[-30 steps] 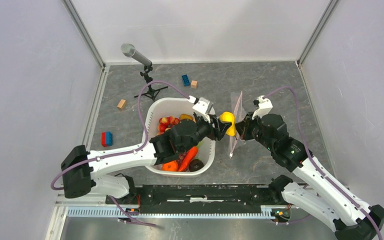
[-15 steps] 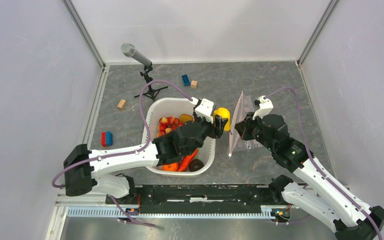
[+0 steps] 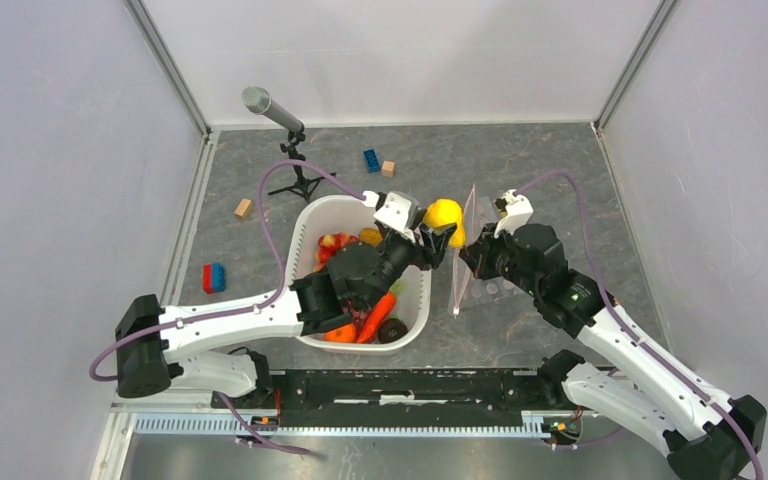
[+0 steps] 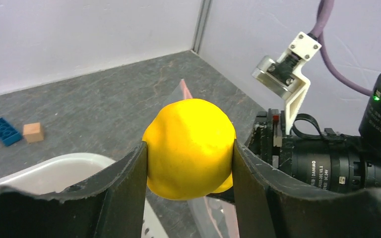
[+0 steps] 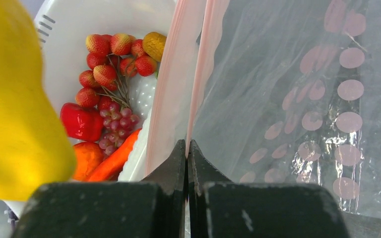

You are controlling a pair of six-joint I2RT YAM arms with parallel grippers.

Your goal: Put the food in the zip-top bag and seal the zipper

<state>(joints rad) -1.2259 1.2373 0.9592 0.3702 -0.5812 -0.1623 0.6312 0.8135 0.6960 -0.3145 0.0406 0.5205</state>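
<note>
Broadly, a grey marbled tabletop (image 3: 560, 170) fills the middle of the top view, and a white plastic basin (image 3: 418, 305) sits on it just left of centre. To the basin's right stands the zip-top bag (image 3: 480, 285), a clear sheet with rows of pale dots, held up on edge.

The left gripper (image 3: 438, 235) reaches over the basin's upper right rim and clamps a round yellow fruit (image 3: 444, 214) between its two fingers (the wrist view shows both pads pressed against its sides). The fruit hangs just beside the bag's mouth edge. The right gripper (image 3: 467, 258) is pinched tight on the zipper (image 5: 178, 89), the pale pink strip that runs up the middle of the right wrist view.

The rest of the food lies in the basin: a red pepper (image 5: 82, 121), an orange carrot (image 5: 116, 158), purple grapes (image 5: 116, 126) and small red strawberries (image 5: 109, 64).

In the upper middle of the top view lie a blue block (image 3: 371, 160) and a wooden block (image 3: 388, 168).
</note>
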